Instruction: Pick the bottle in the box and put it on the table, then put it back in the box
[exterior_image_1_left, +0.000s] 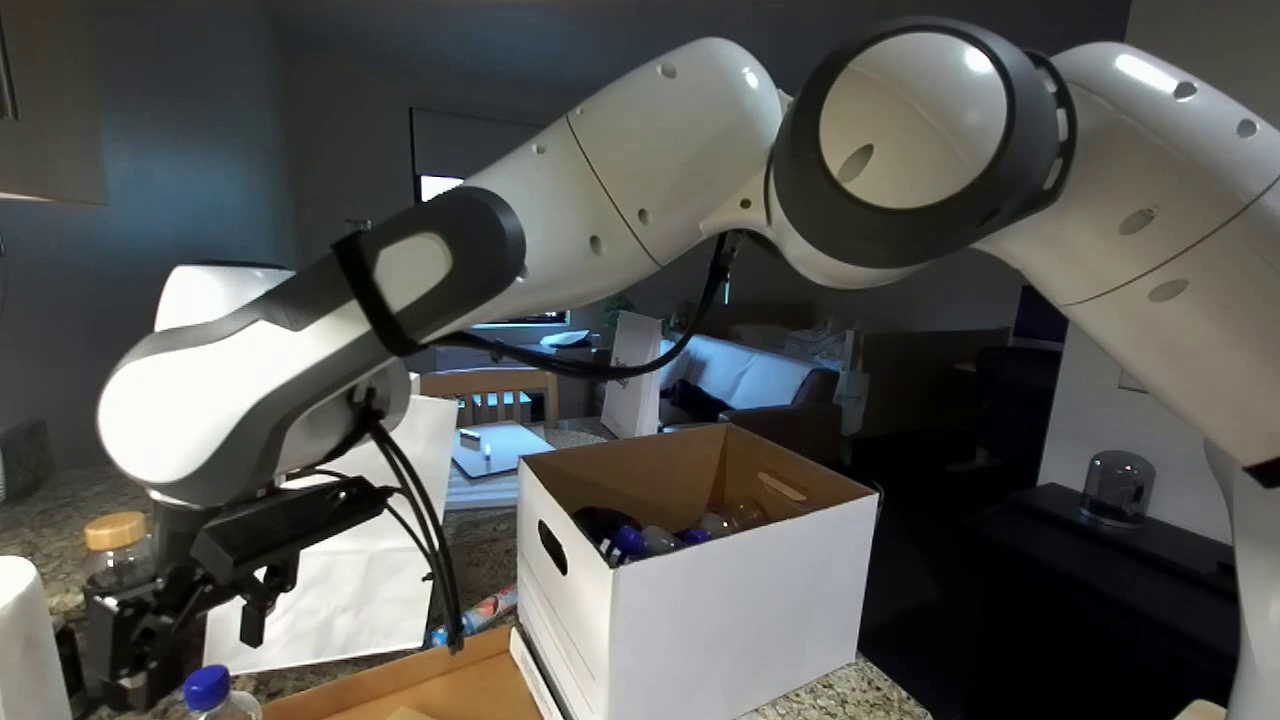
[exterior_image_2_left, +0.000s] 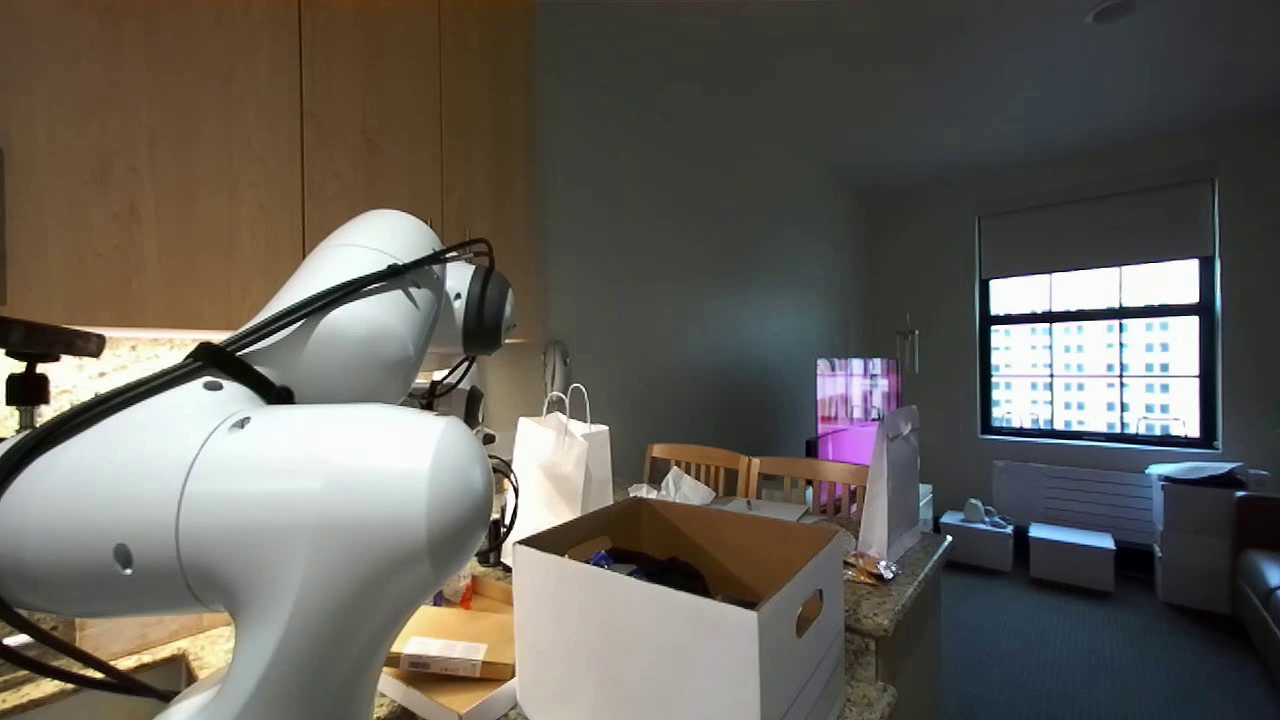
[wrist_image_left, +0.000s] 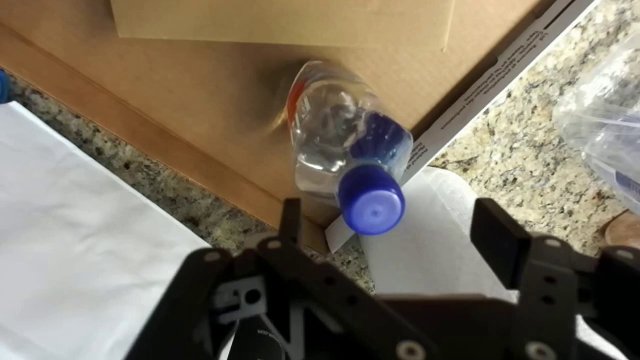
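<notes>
Arm (exterior_image_1_left: 740, 140) bent at the elbow (exterior_image_1_left: 915, 120), gripper (wrist_image_left: 390, 229) hanging below the wrist (exterior_image_1_left: 200, 420)
In an exterior view the forearm (exterior_image_1_left: 590, 200) slopes down; in the wrist view the two dark fingers (wrist_image_left: 500, 242) stand well apart

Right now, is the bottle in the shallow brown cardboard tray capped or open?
Capped: in the wrist view, a blue cap tops the bottle.

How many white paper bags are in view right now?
2. In an exterior view, the handled bag stands behind the box, toward picture left; the other bag stands on the counter, beyond the box toward picture right. More could be hidden.
</notes>
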